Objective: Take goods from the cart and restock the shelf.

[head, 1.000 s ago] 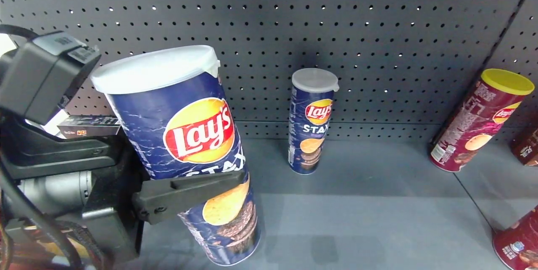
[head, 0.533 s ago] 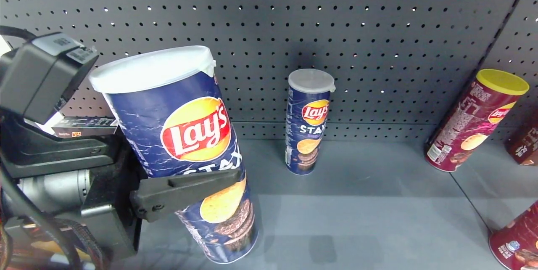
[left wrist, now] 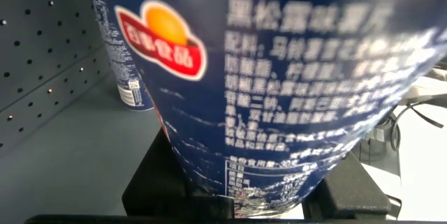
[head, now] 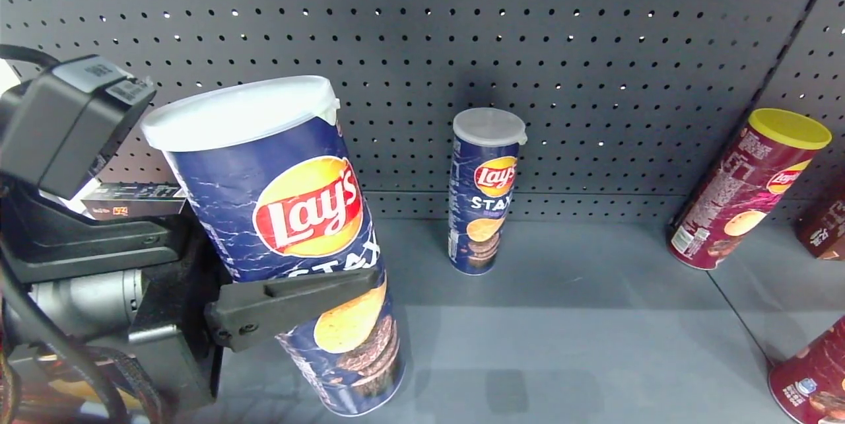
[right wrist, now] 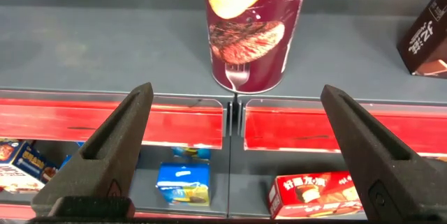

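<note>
Head view: the left pincer (head: 343,282) is clamped on a blue chip can (head: 284,212) with a white lid. One black finger (head: 297,295) crosses the can's front just below the middle, and the other is hidden behind it. The can tilts over the near left part of the shelf (head: 561,345); whether its base touches cannot be told. A second blue can (head: 485,193) stands upright by the pegboard (head: 528,47), well apart. A maroon can (head: 746,193) with a yellow lid stands farther right.

Left wrist view: the held can (left wrist: 293,98) sits close up between the pincer's dark fingers (left wrist: 160,189), with the second blue can (left wrist: 129,77) beyond on the shelf (left wrist: 63,161).

Right wrist view: the right pincer (right wrist: 237,95) is spread wide and holds nothing. Another maroon can (right wrist: 251,21) stands at the shelf's front edge, above a red rail (right wrist: 174,123).
</note>
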